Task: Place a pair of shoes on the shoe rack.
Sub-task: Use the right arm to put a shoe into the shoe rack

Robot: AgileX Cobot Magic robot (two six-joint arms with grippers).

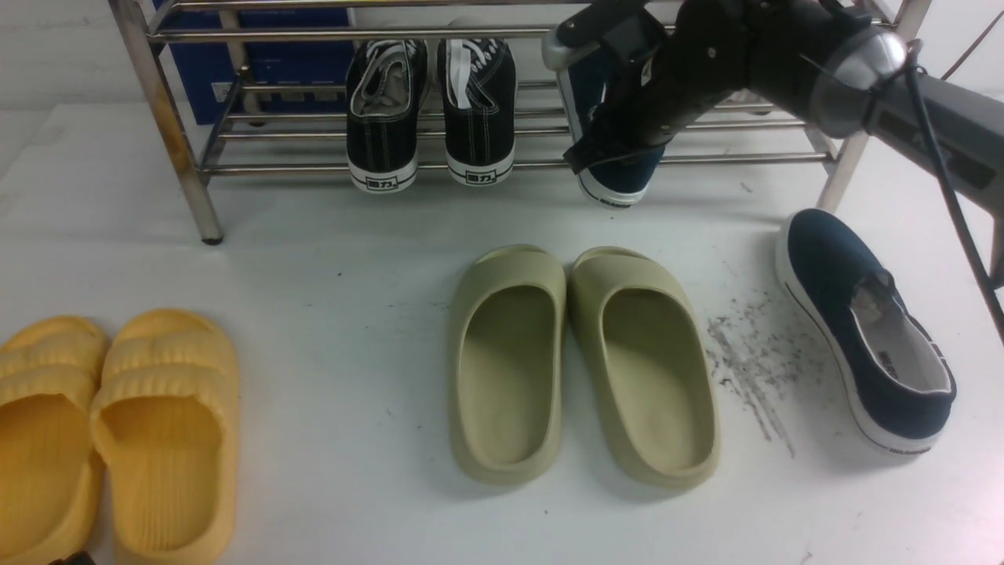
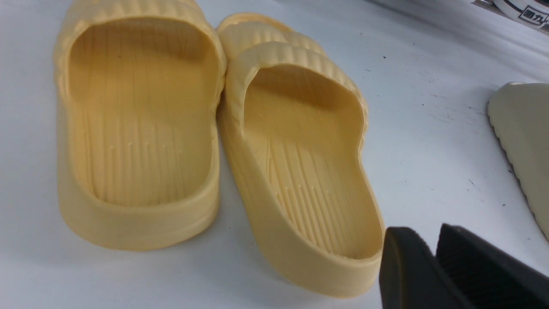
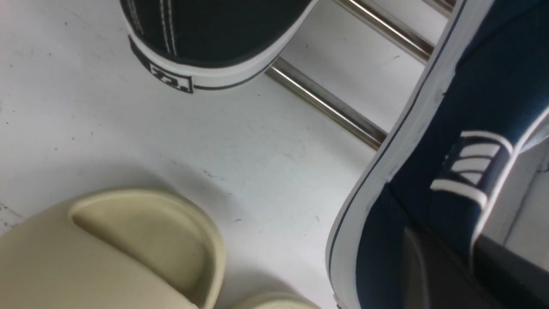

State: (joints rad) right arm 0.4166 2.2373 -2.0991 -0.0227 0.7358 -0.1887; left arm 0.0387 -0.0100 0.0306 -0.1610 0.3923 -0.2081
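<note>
A white worktop [image 1: 329, 235] fills the scene and runs back to a pale wall; the shoe rack [image 1: 169, 118] spans its far side, with a blue box [image 1: 259, 71] behind the rack's left half. The right arm [image 1: 784, 55] reaches in over the rack's right end. Yellow slides [image 1: 110, 431] sit at the near left and olive slides [image 1: 580, 361] in the middle, with bare worktop between the two pairs and in front of the rack. Black sneakers [image 1: 431, 110] rest on the lower bars, heels over the front bar; the bars to their left are open. One navy shoe [image 1: 620, 176] lies just right of them on the same bars, the right claw [image 1: 604, 153] clamped on its heel end; the other navy shoe [image 1: 863, 329] lies on the worktop near the rack's right leg. The left claw [image 2: 424, 234] hangs beside the yellow slides, holding nothing; whether it is apart or together I cannot tell. Dark scuff marks [image 1: 753, 361] lie between the olive slides and the other navy shoe.
</note>
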